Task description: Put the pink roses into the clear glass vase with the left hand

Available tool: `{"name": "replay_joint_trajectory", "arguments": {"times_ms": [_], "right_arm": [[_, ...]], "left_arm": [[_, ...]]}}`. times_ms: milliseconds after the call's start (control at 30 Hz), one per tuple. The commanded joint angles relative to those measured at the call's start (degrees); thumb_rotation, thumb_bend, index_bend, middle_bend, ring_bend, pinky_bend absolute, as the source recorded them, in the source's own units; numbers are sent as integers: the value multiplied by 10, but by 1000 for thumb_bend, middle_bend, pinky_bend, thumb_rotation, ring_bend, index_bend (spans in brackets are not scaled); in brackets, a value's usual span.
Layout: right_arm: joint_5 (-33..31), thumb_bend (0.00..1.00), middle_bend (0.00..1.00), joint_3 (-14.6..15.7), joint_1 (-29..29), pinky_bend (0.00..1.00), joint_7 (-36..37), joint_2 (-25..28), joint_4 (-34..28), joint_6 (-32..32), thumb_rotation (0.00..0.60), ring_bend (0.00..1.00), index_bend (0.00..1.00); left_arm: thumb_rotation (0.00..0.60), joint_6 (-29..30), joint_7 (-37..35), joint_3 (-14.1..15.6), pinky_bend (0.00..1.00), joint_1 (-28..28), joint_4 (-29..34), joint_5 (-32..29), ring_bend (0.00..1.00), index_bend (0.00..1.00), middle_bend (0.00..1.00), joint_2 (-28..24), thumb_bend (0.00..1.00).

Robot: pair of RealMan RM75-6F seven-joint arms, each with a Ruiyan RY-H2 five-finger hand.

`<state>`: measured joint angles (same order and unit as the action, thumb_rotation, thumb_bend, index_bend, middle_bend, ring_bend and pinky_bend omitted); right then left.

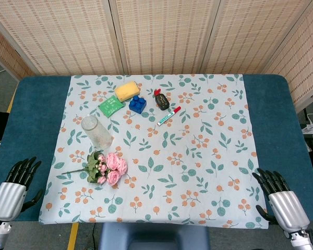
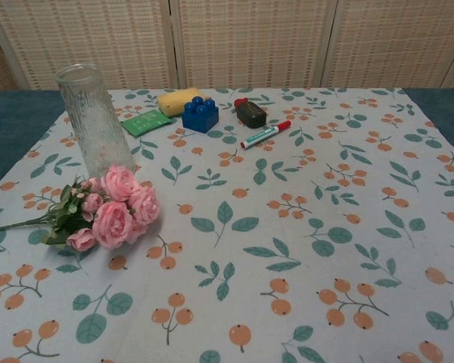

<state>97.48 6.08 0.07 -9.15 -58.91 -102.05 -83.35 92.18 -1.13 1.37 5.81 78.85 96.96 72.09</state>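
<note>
**Roses lying flat beside the vase, both hands parked at the table's near edge**

At far left in the head view, the left hand [image 1: 13,185] rests low at the near-left corner, on the blue table [image 1: 34,112] just off the floral cloth [image 1: 198,156]. Its dark fingers are extended and loosely apart, and it holds nothing. It does not show in the chest view.

Next comes the bunch of pink roses [image 2: 117,208]. It lies on its side on the cloth with the green stem pointing left, toward that hand, and the blooms to the right. The clear glass vase [image 2: 93,121] stands upright just behind the blooms, very near them, and looks empty.

The step in hand appears to be the first reach. A good approach would probably come in from the left and pinch the stem low, clear of the leaves, so the blooms are not crushed. The stem must then be turned downward above the vase mouth. The tall, narrow vase could tip if brushed.

Farther back, a green packet [image 1: 111,106], a yellow sponge [image 1: 127,90], a blue toy brick [image 1: 137,104], a small black and red object [image 1: 162,99] and a marker pen [image 1: 169,115] lie well clear.

At far right, the right hand [image 1: 281,200] sits at the near corner, fingers apart and empty.
</note>
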Motion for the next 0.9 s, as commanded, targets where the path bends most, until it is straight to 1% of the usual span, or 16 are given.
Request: {"name": "replay_joint_trajectory", "arguments": {"times_ms": [33, 267, 367, 533, 633, 700, 800, 900], "right_arm": [[2, 213, 0, 1, 1, 0, 0, 0, -1, 2, 600, 0, 0], [1, 213, 0, 1, 1, 0, 13, 5, -1, 0, 600, 0, 0], [0, 213, 0, 0, 2, 0, 14, 4, 0, 3, 600, 0, 0], [-3, 213, 0, 0, 4, 0, 13, 4, 0, 7, 600, 0, 0], [-7, 213, 0, -1, 5, 0, 13, 4, -1, 10, 600, 0, 0], [-11, 213, 0, -1, 5, 0, 13, 6, -2, 13, 600, 0, 0], [-17, 213, 0, -1, 7, 0, 14, 9, -5, 19, 600, 0, 0], [-21, 213, 0, -2, 9, 0, 18, 11, -6, 22, 600, 0, 0]], "left_arm": [[600, -5, 1, 1, 112, 1, -1, -1, 0, 0, 0, 2, 322], [600, -39, -20, 2, 115, 22, 17, 0, 0, 0, 0, 13, 323], [600, -86, -20, -3, 124, 50, 43, -5, 0, 0, 0, 14, 330], [600, -199, -28, -13, 118, 116, 108, -26, 0, 0, 0, 12, 337], [600, -264, -8, -29, 125, 153, 121, -58, 0, 0, 0, 28, 335], [600, -307, 8, -41, 129, 175, 121, -90, 0, 0, 0, 42, 333], [600, -344, 57, -60, 128, 197, 102, -139, 0, 0, 0, 64, 333], [600, -369, 98, -73, 127, 212, 91, -186, 0, 0, 0, 86, 335]]}}
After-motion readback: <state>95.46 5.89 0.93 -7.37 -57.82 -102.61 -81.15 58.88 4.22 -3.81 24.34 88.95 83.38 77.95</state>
